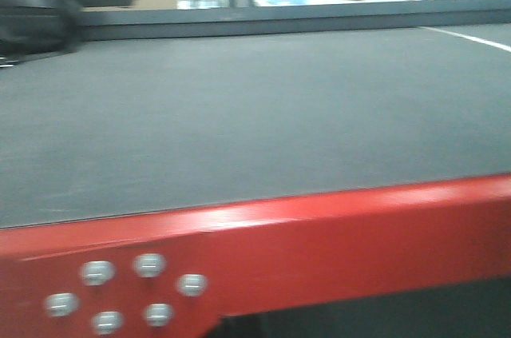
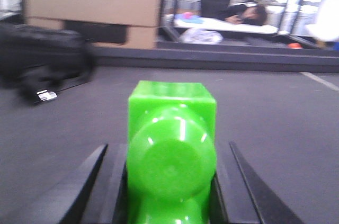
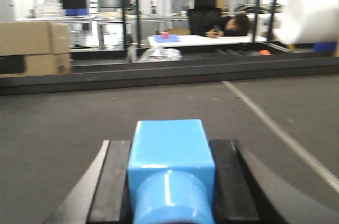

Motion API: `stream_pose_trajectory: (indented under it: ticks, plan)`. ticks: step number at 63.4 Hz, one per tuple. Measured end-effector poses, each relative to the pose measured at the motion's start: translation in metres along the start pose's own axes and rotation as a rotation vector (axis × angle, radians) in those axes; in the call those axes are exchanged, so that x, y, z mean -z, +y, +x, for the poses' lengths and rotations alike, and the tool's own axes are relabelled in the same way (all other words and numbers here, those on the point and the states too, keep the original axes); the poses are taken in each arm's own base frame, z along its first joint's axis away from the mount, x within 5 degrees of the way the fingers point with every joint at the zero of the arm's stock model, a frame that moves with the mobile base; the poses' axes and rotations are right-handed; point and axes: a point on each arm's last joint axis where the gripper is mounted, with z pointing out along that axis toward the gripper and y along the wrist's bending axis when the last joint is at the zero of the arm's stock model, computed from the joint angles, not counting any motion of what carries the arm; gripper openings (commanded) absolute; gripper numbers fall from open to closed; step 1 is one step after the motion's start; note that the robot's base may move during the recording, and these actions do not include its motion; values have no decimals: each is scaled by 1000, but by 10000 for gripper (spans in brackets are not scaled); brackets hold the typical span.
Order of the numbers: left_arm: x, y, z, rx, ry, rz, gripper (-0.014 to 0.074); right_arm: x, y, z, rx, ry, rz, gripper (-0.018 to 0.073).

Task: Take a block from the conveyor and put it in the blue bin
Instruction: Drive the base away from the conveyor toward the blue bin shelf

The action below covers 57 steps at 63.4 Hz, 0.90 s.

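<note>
Gripping green block [image 2: 172, 128], left claw [image 2: 167, 146]; blue block [image 3: 169, 152], right claw [image 3: 170, 142]

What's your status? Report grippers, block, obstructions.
Left gripper shut on green block. Right gripper shut on blue block. No blue bin in view. Black bag at far-left edge of conveyor.

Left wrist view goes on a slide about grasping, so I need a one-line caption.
Left gripper closed on a green block, dark grey conveyor stretching ahead, black bag at left.
</note>
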Motion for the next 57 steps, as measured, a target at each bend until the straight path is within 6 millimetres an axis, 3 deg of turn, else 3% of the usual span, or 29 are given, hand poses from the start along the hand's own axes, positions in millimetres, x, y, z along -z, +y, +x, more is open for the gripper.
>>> stream_pose_trajectory:
  ticks: [23, 57]
  plan:
    - [13, -1, -4, -3, -55, 5, -111, 0, 0, 0, 0, 0, 0, -162]
    - [13, -1, -4, -4, -55, 4, -111, 0, 0, 0, 0, 0, 0, -162]
